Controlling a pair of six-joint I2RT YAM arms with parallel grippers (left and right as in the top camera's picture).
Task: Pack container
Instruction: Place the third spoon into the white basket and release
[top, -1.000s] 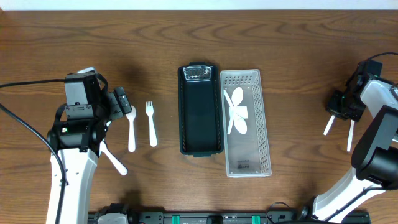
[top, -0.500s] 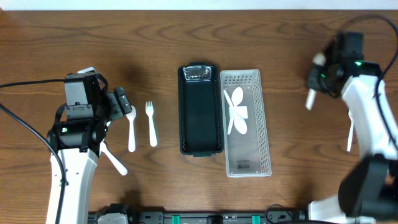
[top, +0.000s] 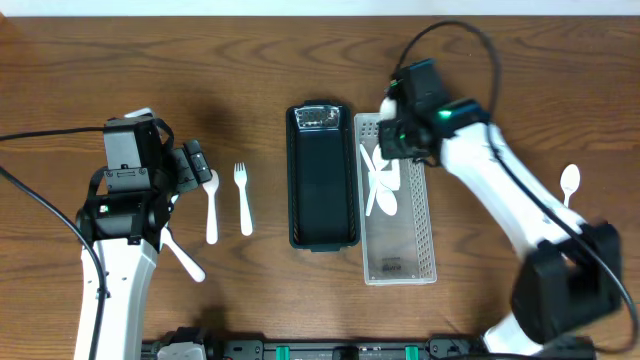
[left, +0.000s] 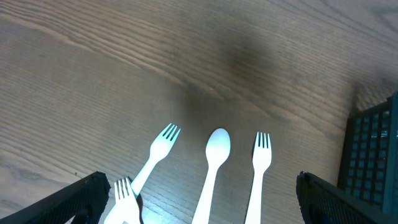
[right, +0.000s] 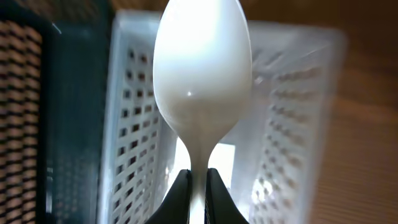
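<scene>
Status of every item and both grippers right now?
left gripper: open, empty.
right gripper: shut on held spoon, above white basket.
held spoon: clamped by its handle.
dark basket: empty.
white basket: holds a few white utensils.
right-side spoon: lying on table.
left-side spoon: lying on table.
left-side forks: lying on table.

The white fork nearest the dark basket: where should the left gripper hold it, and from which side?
Probably mid-handle, from straight above. The fork lies flat on the table, and its thin straight handle has bare wood on both sides, toward the spoon and the dark basket, so there is room to straddle it.
</scene>
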